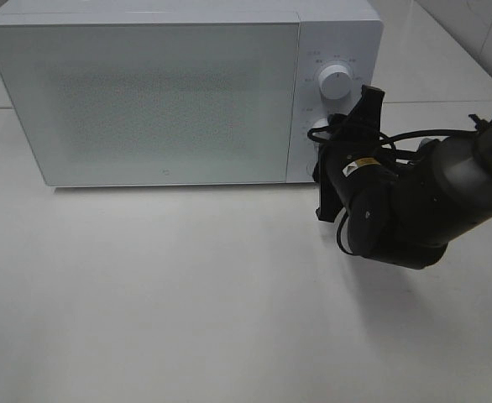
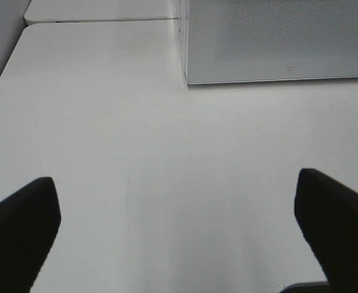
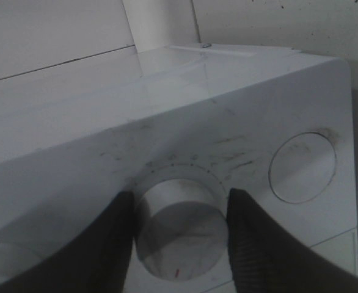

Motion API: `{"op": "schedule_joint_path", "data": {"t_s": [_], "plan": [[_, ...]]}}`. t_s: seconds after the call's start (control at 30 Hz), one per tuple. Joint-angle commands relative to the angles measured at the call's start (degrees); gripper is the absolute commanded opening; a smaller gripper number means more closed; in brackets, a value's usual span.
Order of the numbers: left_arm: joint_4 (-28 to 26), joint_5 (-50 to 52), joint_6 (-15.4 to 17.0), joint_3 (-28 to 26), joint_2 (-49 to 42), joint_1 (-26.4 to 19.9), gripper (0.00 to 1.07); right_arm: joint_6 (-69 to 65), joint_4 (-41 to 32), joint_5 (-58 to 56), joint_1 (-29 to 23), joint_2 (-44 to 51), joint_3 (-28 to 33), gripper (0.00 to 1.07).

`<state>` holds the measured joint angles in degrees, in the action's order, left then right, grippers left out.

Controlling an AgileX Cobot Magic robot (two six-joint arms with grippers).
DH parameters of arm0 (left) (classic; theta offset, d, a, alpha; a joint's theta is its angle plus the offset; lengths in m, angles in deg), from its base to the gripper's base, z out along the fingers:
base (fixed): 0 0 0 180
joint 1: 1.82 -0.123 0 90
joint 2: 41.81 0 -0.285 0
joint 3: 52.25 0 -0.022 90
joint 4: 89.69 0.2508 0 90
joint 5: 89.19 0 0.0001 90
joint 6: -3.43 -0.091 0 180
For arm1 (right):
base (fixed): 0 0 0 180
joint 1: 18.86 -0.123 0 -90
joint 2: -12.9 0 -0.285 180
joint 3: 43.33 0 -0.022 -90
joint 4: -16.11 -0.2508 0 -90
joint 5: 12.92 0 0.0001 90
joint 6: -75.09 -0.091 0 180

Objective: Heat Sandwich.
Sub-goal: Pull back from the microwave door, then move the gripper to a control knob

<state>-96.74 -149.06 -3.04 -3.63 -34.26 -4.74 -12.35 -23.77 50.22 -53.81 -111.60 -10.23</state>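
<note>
We are pinching the microwave's lower knob between the right gripper's jaws, while the left gripper is hanging spread wide above the table. The sandwich is showing nowhere; we are judging it is sitting behind the shut door. A grip slipping on the smooth knob risks leaving the timer unset; overturning risks scorching.

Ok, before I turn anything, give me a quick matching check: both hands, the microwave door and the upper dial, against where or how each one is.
Things:
1 left hand
2 right hand
3 microwave door
4 upper dial

States:
A white, closed
B clamped on the lower dial
C open above the table
D untouched, nothing on it

Pairs: 1-C, 2-B, 3-A, 4-D
</note>
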Motion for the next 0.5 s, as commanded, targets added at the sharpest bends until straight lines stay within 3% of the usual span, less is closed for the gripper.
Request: {"op": "schedule_joint_path", "data": {"t_s": [0.03,0.3,0.5], "plan": [[-0.3,1.0,-0.1,0.2,-1.5,-0.1,1.04,1.0,5.2,3.6,0.1,0.7,-1.2,0.11],[-0.3,1.0,-0.1,0.2,-1.5,-0.1,1.04,1.0,6.6,3.7,0.1,0.7,-1.2,0.13],[-0.3,1.0,-0.1,0.2,-1.5,-0.1,1.04,1.0,6.7,4.0,0.1,0.7,-1.2,0.24]]}}
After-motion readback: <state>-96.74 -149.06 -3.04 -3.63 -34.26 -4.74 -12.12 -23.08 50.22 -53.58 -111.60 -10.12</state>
